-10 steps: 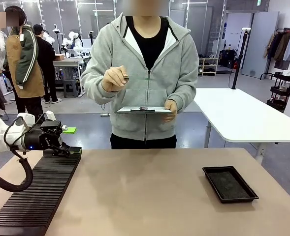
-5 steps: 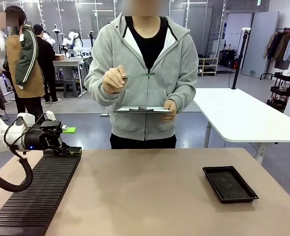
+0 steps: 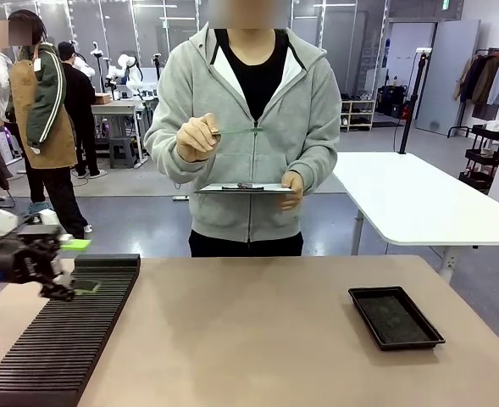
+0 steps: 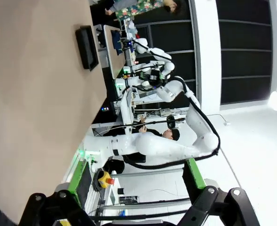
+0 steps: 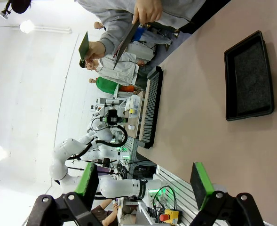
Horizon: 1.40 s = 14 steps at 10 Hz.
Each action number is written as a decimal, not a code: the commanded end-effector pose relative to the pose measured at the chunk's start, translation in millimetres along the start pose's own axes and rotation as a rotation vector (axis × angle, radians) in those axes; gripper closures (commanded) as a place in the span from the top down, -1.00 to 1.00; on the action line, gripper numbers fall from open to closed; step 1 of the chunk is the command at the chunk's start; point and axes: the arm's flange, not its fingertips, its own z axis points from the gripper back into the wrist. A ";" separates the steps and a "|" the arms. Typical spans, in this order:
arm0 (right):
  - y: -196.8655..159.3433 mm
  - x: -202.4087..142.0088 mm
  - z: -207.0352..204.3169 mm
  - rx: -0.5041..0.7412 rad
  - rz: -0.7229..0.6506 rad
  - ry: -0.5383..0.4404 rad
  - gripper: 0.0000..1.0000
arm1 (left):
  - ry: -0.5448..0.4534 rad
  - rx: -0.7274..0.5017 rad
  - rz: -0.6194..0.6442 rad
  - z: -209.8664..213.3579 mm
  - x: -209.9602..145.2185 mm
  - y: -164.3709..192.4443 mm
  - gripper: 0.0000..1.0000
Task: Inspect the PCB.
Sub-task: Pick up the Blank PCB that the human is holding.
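Pulls left gripper (image 3: pixel 81 266) back from far end of slotted rack (image 3: pixel 63 339), jaws apart and empty | keeps right gripper (image 5: pixel 144 186) spread, empty | locates PCB (image 3: pixel 236 131) edge-on in person's hand (image 3: pixel 198 136), raised above clipboard (image 3: pixel 245 188) | judges inspection underway on person's side, with no robot move needed yet.

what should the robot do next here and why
Probably keep both arms back and wait. The person's hand holds the PCB up above the clipboard, apparently checking it. The left gripper, over the black rack, and the right gripper are both open and hold nothing.
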 end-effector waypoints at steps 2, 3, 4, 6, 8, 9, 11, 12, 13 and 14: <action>0.6 -0.7 0.6 0.004 0.001 0.000 1.00 | -0.039 -0.012 -0.033 32.7 -69.3 -27.4 1.00; 0.6 -0.7 0.6 0.004 0.001 0.000 1.00 | -0.070 -0.036 -0.027 38.8 -92.3 -33.7 1.00; 0.6 -0.7 0.6 0.004 0.001 0.000 1.00 | -0.067 -0.045 -0.058 49.2 -111.1 -37.8 1.00; 0.6 -0.7 0.6 0.004 0.001 0.000 1.00 | -0.083 -0.078 -0.048 73.3 -141.4 -44.3 1.00; 0.6 -0.7 0.6 0.004 0.001 0.000 1.00 | -0.080 -0.023 -0.058 75.3 -148.7 -49.7 1.00; 0.6 -0.7 0.6 0.004 0.001 0.000 1.00 | -0.088 -0.019 -0.042 73.3 -145.7 -53.7 1.00; 0.6 -0.7 0.6 0.004 0.001 0.000 1.00 | -0.095 -0.039 -0.043 101.8 -121.4 -48.5 1.00; 0.6 -0.7 0.6 0.004 0.001 0.000 1.00 | -0.095 -0.039 -0.043 101.8 -121.4 -48.5 1.00; 0.6 -0.7 0.6 0.004 0.001 0.000 1.00 | -0.095 -0.039 -0.043 101.8 -121.4 -48.5 1.00; 0.6 -0.7 0.6 0.004 0.001 0.000 1.00 | -0.095 -0.039 -0.043 101.8 -121.4 -48.5 1.00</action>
